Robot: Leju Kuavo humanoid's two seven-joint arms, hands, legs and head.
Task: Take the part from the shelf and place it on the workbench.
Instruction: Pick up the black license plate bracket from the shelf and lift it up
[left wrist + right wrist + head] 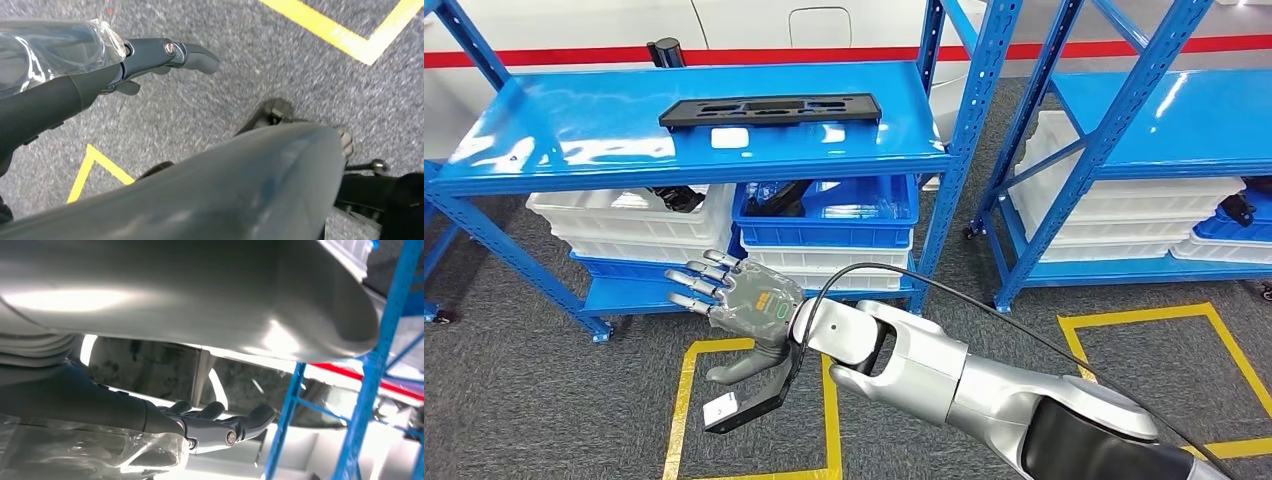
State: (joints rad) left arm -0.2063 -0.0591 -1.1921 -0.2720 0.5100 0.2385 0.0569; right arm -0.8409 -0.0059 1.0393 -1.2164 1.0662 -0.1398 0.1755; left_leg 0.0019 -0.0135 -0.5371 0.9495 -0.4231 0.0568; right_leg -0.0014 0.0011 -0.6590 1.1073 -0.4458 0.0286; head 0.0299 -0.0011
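One black part (770, 110) lies flat on the blue shelf (574, 135), beyond the right hand (739, 300), fingers (699, 285) spread and empty; left hand (165, 55) partly hidden, grasp unclear.

Glossy blue metal shelf (574, 130), matt black plastic part (769, 110), rough grey carpet (524, 400)

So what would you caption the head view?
Right hand, open, reaches toward the black part on the blue shelf.
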